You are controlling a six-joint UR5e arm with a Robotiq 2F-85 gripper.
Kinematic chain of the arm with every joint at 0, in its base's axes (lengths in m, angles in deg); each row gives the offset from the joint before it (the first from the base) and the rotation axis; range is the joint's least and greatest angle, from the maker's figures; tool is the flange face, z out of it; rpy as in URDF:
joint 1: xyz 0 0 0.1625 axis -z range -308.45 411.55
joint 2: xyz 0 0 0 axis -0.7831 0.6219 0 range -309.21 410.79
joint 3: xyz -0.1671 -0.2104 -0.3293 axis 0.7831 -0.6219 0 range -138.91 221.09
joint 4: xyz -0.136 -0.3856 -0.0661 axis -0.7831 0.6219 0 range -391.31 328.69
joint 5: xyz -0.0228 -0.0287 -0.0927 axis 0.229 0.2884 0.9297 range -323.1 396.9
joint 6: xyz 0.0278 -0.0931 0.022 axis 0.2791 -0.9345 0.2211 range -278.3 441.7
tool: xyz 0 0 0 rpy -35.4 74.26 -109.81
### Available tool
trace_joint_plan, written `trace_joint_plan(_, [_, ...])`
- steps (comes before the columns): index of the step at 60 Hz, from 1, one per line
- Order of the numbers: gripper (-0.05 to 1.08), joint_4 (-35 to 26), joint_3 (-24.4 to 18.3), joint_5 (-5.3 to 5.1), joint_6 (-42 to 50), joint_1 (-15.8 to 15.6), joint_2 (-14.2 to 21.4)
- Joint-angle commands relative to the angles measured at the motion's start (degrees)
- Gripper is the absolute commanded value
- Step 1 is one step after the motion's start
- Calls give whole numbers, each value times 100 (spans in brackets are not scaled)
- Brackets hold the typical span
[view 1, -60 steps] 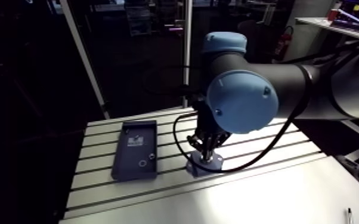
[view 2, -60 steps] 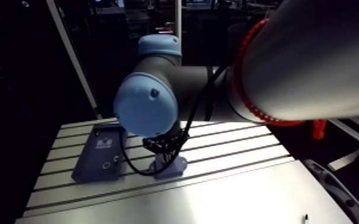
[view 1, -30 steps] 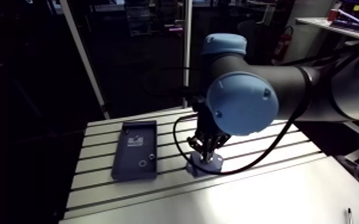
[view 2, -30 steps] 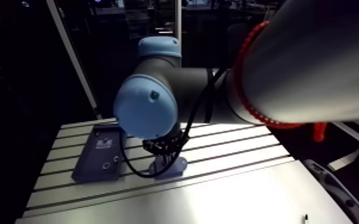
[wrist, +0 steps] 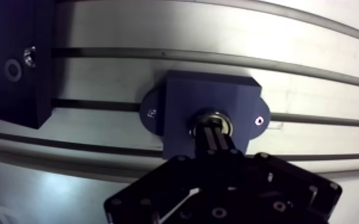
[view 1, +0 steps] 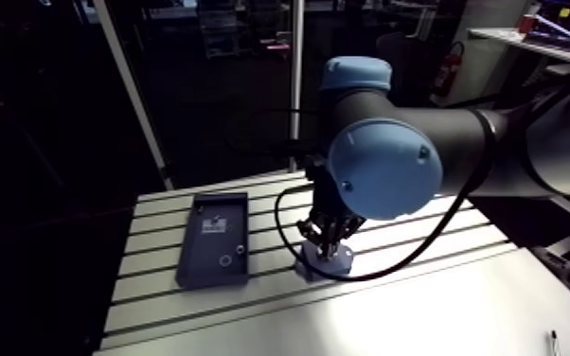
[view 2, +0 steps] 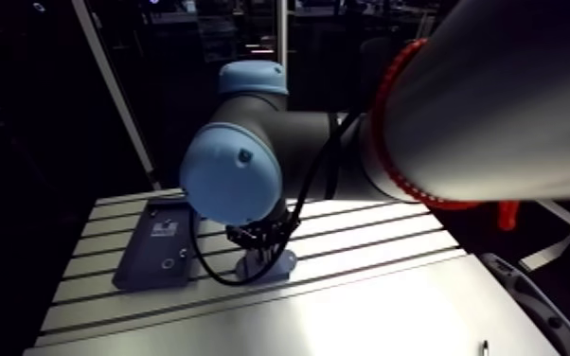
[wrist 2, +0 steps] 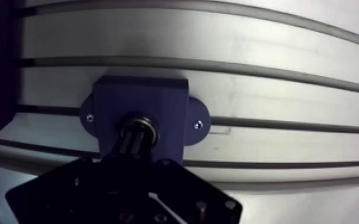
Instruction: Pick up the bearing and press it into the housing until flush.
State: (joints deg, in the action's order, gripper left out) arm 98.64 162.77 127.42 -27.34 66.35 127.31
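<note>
Gripper (wrist: 213, 126) fingers were pressed together, tips on the bearing (wrist: 213, 112), hiding its centre in the housing (wrist: 182, 95). Dark tray (view 1: 215, 237) was whole only in arm view.

A dark blue, flat rectangular plastic tray (view 1: 215, 239) is laid on the left of the slotted aluminium table (view 1: 421, 308); a small metal ring (wrist: 12, 70) is held in it.

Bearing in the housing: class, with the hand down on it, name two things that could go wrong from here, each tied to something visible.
1. The shut hand bears on only a small patch of the bearing; an off-centre push might cock it in the housing and jam it.
2. The hand hides part of the bearing's rim, so flushness is hard to judge; pressing could stop short.
</note>
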Motion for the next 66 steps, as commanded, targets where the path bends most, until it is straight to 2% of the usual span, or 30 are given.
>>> trace_joint_plan(1, [90,8,1,-4,0,14,-1])
trace_joint_plan(66, [90,-26,-60,5,-9,14,8])
